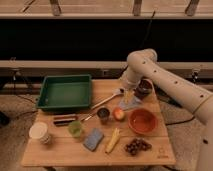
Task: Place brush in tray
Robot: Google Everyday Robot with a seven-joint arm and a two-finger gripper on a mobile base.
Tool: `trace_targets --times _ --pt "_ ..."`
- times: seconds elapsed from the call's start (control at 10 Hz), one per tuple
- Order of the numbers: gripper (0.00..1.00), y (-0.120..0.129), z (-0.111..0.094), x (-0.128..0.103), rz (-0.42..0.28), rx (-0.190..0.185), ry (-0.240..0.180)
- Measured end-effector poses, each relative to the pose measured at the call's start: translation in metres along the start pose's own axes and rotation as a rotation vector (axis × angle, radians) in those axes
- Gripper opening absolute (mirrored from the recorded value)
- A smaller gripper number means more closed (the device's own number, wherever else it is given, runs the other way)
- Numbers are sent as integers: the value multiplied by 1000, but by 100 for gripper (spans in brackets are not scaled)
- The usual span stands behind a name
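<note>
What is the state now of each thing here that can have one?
tray: empty.
brush: lying on the table, outside the tray.
gripper: low over the table, beside the brush's head.
orange bowl: upright, looks empty.
white cup: upright.

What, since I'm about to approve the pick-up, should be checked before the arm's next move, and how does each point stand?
1. Brush in full view: ok.
2. Gripper near the brush, by its head end: ok.
3. Gripper lined up on the handle: cannot tell.
4. Tray floor free for the brush: ok.
5. Brush in the tray: not ok, it lies on the table beside it.
6. Room around the handle: not ok, dark cup close beside.
</note>
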Motion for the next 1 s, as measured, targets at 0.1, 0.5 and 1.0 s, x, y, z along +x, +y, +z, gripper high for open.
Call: trace_targets --times 0.1,0.5,1.0 --pt "80 -13 17 2 -17 -2 12" --pt "80 -37 65 16 -51 -35 65" --pt "80 -42 91 13 -63 -73 96"
